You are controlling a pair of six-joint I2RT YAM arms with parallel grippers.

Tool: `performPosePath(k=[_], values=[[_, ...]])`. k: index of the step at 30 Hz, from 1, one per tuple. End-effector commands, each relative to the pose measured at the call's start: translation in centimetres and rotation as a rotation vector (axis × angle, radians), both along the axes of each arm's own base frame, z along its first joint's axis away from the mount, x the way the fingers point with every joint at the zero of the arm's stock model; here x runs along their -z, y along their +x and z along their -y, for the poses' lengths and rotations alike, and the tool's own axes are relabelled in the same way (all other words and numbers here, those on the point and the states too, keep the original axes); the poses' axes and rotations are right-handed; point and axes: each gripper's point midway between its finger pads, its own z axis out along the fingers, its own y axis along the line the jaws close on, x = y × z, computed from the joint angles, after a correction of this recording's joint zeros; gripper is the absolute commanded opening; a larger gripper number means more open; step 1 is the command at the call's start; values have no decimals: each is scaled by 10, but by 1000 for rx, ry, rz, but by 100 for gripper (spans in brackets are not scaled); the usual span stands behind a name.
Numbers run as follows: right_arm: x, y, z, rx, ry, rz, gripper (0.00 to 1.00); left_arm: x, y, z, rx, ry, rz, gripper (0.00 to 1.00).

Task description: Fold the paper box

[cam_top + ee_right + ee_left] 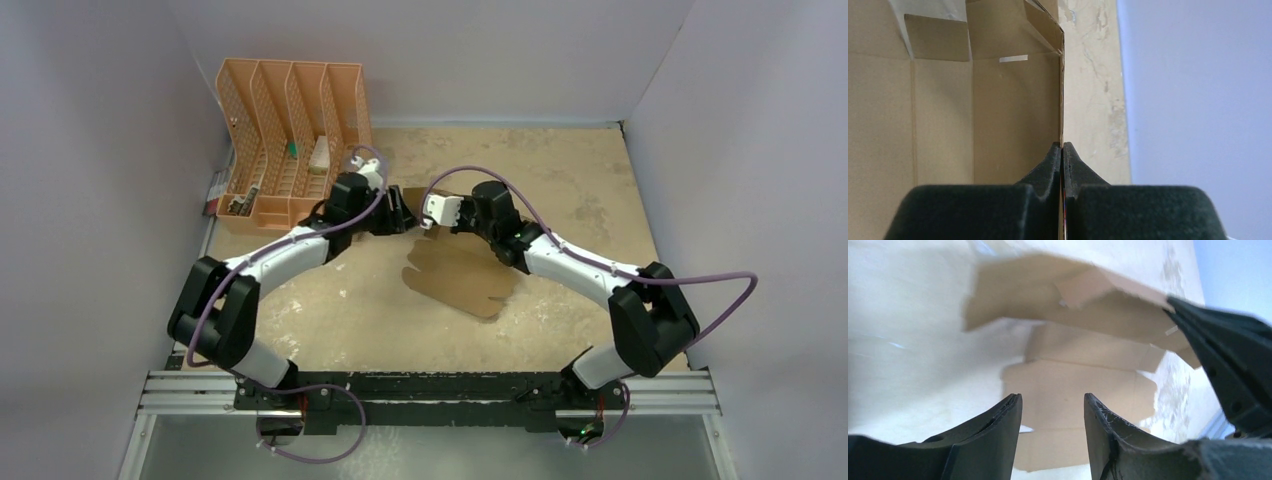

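The paper box (462, 278) is a brown cardboard sheet, partly flat on the table in the middle, with its far side lifted. My right gripper (428, 226) is shut on the edge of that raised panel; in the right wrist view (1062, 148) the thin cardboard edge (1018, 100) runs up from between the closed fingertips. My left gripper (402, 214) is open and empty just left of the raised part. In the left wrist view its fingers (1053, 405) stand apart above the flat panels (1073, 390), with a raised flap (1088, 290) beyond and the right gripper's black finger (1233, 370) at the right.
An orange slotted file organiser (290, 140) stands at the back left, close behind my left arm. White walls enclose the table on the left, back and right. The tabletop (560, 170) is worn beige.
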Motion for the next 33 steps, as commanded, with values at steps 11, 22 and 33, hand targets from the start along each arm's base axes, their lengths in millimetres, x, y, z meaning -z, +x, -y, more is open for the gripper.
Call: performPosePath(k=[11,22,33], values=[[-32,-11,-9,-201,-120,197,0,-34,62,-48,-14,100,172,52],[-20,-18,-12,-223,-131,182,0,-25,75,-14,112,32,200,52],[-14,-24,-11,-223,-138,176,0,0,66,-2,162,116,174,30]])
